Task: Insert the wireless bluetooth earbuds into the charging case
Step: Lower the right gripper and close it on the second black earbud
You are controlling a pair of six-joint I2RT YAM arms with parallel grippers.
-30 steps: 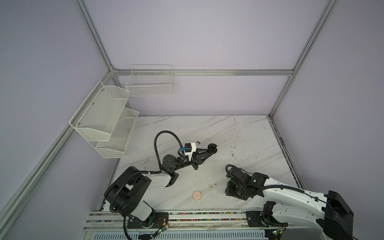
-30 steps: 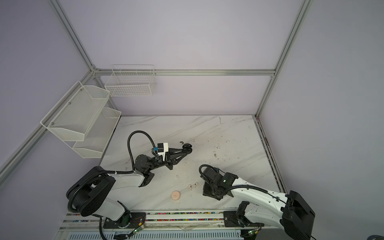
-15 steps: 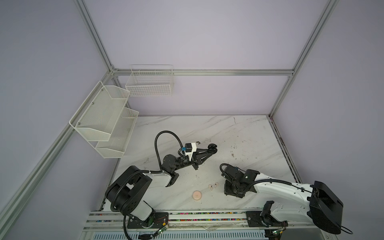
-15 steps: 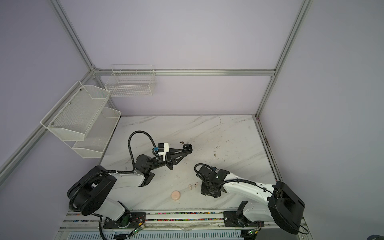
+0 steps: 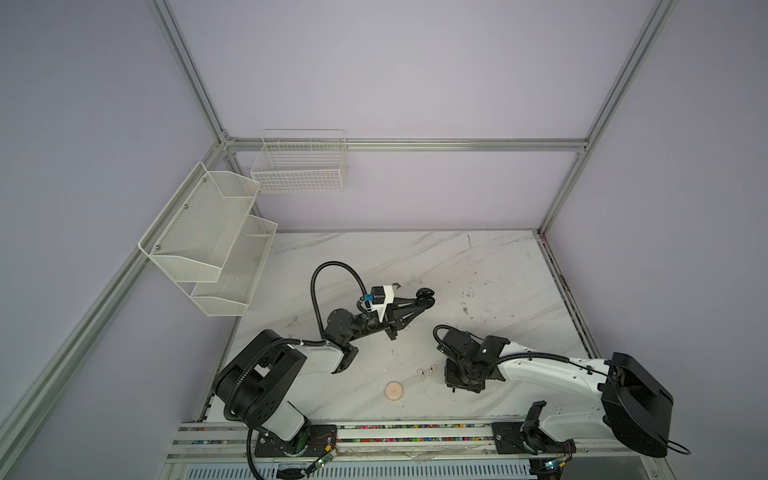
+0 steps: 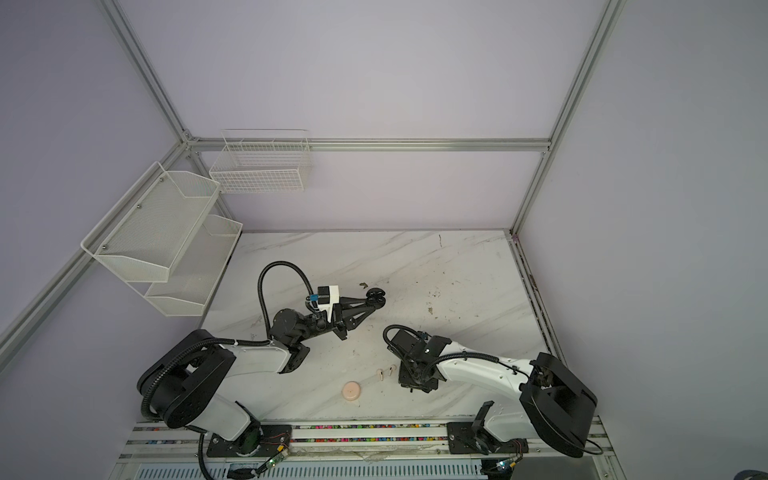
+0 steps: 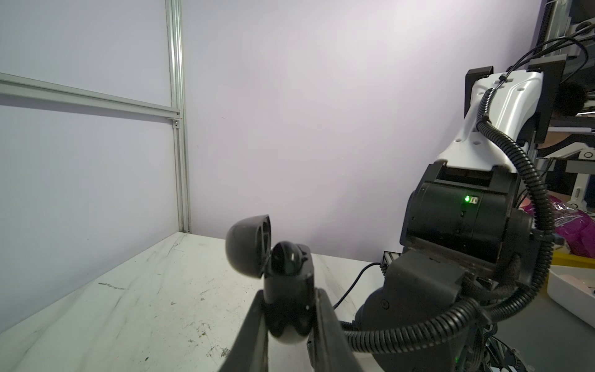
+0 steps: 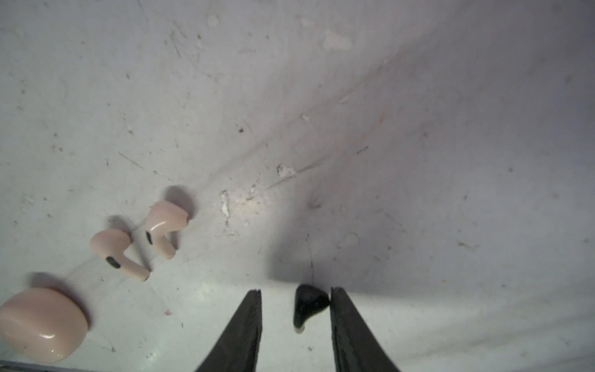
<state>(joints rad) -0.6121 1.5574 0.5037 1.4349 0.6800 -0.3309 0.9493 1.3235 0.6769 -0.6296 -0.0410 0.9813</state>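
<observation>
My left gripper (image 7: 288, 293) is shut on the black charging case (image 7: 288, 283) and holds it well above the table, mid-table in both top views (image 5: 424, 297) (image 6: 376, 297). The case's lid (image 7: 248, 248) stands open, with a glossy black rounded shape in its top. My right gripper (image 8: 295, 290) points down at the table, open around a black earbud (image 8: 309, 304). One finger touches the earbud and the other stands apart from it. Two pale pink earbuds (image 8: 119, 254) (image 8: 164, 225) lie beside a shut pink case (image 8: 42, 323). They show in both top views (image 5: 422, 375) (image 6: 379, 375).
The pink case (image 5: 394, 391) lies near the table's front edge (image 5: 374, 417), left of my right wrist (image 5: 467, 365). White mesh shelves (image 5: 208, 249) and a wire basket (image 5: 299, 166) hang on the left and back walls. Both arm bases stand on the front rail.
My right wrist has shifted slightly to the left, toward the pink earbuds, and its forearm has swung round. The left arm with the black case has stayed put.
</observation>
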